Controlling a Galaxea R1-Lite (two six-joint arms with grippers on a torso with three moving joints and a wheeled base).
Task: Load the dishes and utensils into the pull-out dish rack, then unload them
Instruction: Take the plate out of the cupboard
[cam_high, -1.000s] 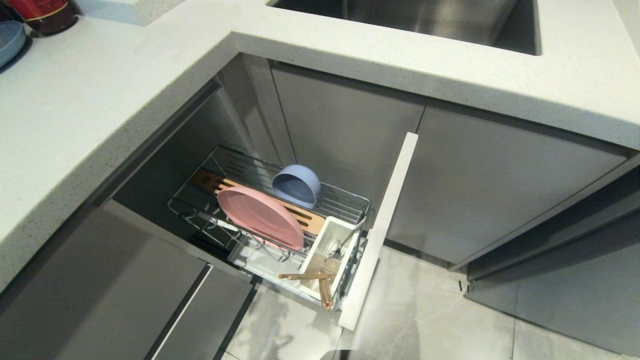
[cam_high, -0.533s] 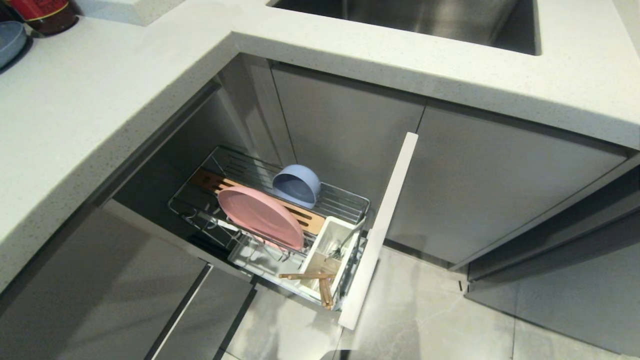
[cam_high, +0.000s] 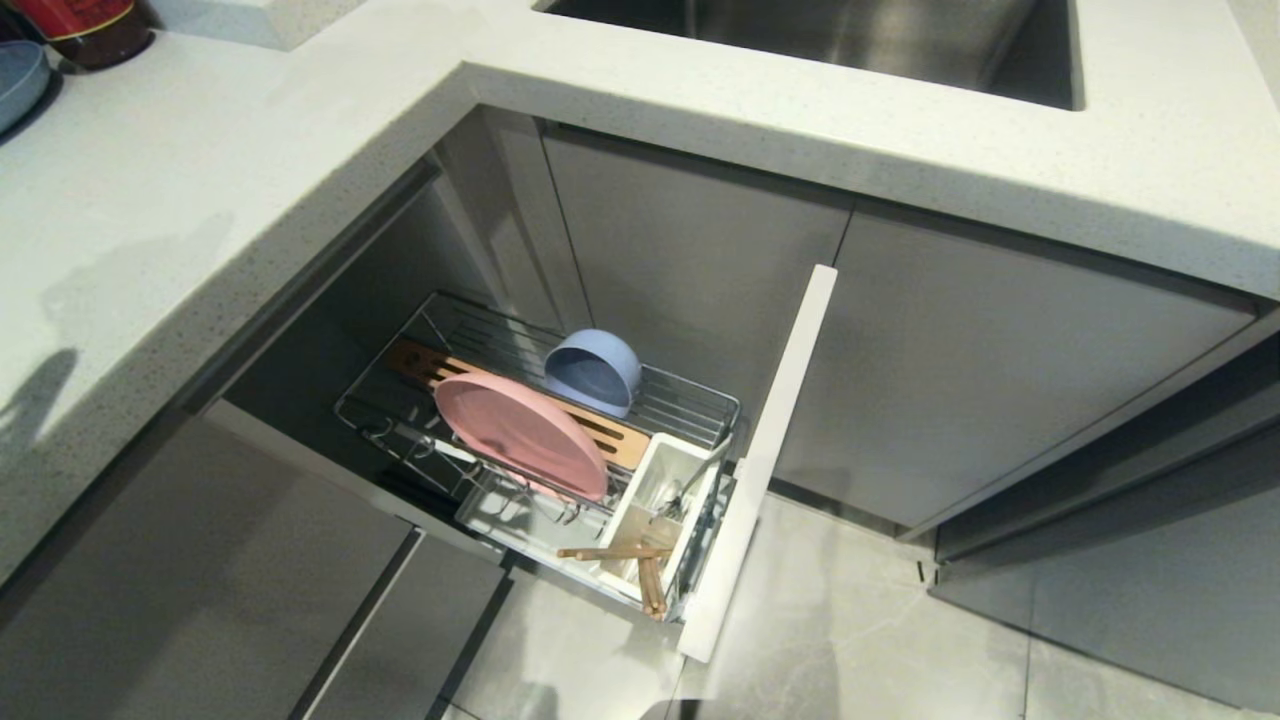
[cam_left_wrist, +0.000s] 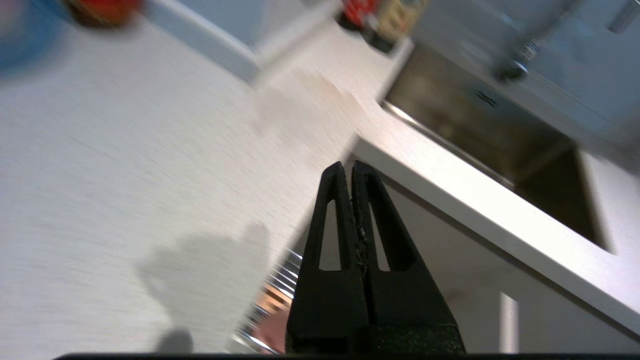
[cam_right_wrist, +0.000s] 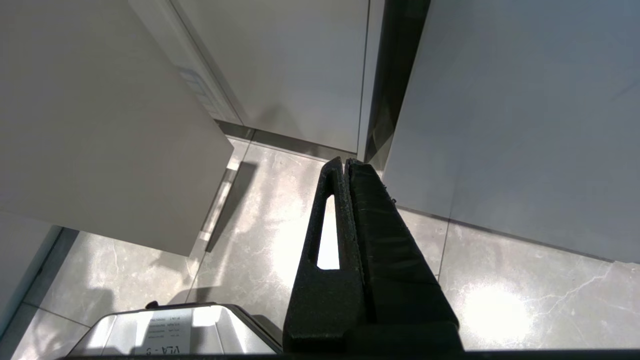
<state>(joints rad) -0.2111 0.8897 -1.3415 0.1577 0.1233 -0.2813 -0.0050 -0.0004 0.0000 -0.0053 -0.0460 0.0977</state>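
- While the rack (cam_high: 540, 440) stands pulled out, loaded with plate (cam_high: 520, 435), bowl (cam_high: 592, 370), chopsticks (cam_high: 625, 560) and spoon (cam_high: 690, 485), nothing is held.
- Left gripper (cam_left_wrist: 348, 170) hangs above the counter (cam_left_wrist: 125, 175) edge, jaws pressed together, empty; the rack lies below and ahead, so this arm is nearer.
- Right gripper (cam_right_wrist: 345, 165), closed, points at the floor (cam_right_wrist: 250, 240).

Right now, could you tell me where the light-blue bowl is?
In the head view the light-blue bowl rests in the pull-out dish rack, at its back side, just behind the upright pink plate.
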